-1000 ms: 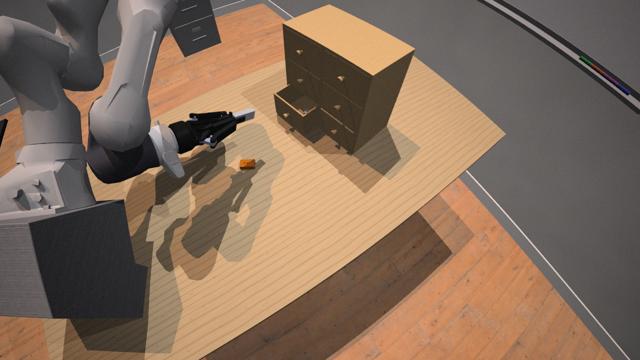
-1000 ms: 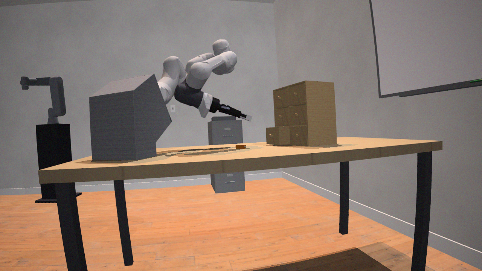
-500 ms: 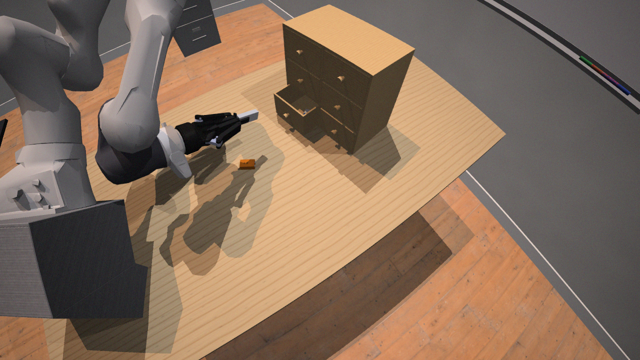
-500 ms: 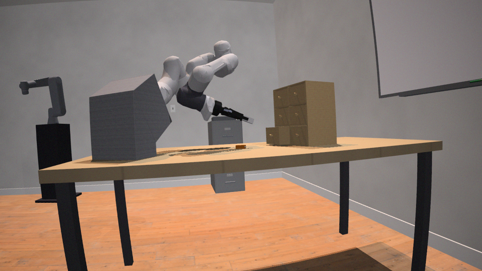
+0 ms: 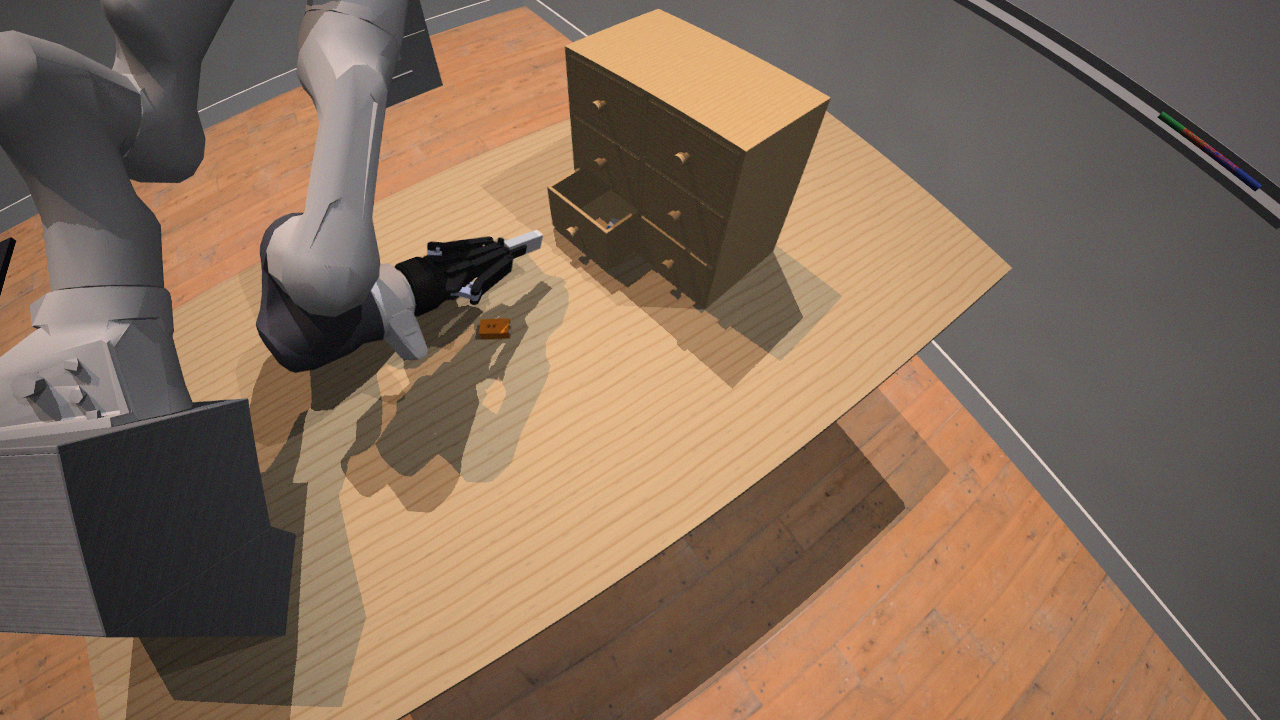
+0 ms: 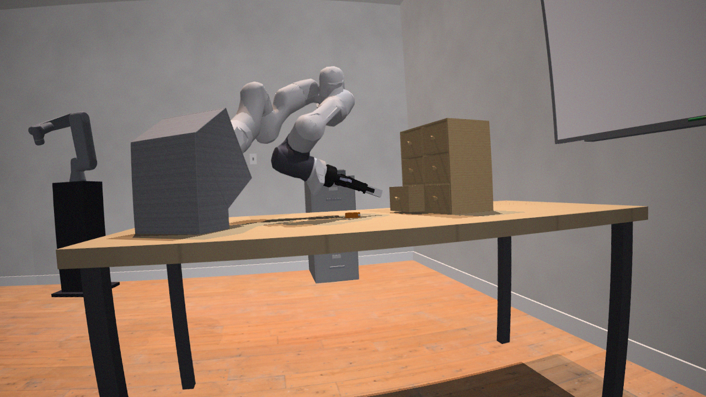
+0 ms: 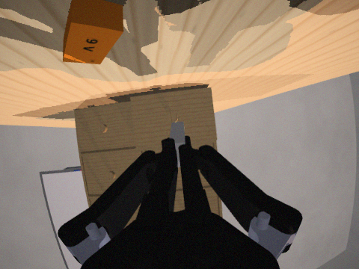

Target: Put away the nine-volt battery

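Observation:
An orange nine-volt battery lies flat on the wooden table. The small wooden chest stands at the back of the table. Its bottom left drawer is pulled partly out, and a small pale thing shows inside it. The other drawers are in. My gripper is shut and empty. It lies nearly level above the table, its tips pointing at the open drawer's front, a short way off. The battery lies below and to one side of it.
The robot's grey base block stands on the table's left end. A grey filing cabinet and a second small arm on a black pedestal stand on the floor behind the table.

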Available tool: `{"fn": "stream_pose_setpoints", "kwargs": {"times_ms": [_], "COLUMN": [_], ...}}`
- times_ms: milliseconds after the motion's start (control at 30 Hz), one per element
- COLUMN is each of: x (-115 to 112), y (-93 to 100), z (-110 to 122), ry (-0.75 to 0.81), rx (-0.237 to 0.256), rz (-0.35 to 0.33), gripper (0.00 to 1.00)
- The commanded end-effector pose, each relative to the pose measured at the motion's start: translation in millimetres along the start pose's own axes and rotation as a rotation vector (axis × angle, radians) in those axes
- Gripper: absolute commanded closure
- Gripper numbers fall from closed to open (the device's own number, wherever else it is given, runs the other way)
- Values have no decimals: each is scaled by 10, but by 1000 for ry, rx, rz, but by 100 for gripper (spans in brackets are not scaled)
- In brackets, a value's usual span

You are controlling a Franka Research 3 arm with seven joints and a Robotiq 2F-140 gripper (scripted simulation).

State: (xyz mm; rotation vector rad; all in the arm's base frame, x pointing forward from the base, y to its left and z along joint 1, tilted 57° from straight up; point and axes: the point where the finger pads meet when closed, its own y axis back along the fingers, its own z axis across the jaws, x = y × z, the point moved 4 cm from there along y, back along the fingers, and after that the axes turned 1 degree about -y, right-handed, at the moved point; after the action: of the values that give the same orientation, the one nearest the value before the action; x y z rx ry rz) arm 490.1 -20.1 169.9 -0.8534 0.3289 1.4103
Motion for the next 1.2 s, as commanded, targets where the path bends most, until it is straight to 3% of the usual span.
{"fn": "stream_pose_setpoints", "kwargs": {"times_ms": [0, 200, 1167], "x": [102, 168, 174], "y": [-104, -192, -196], "z": [-75, -80, -84], "ry": [13, 13, 13], "rx": [22, 22, 22], "rz": [6, 6, 6], "gripper": [100, 100, 100]}}
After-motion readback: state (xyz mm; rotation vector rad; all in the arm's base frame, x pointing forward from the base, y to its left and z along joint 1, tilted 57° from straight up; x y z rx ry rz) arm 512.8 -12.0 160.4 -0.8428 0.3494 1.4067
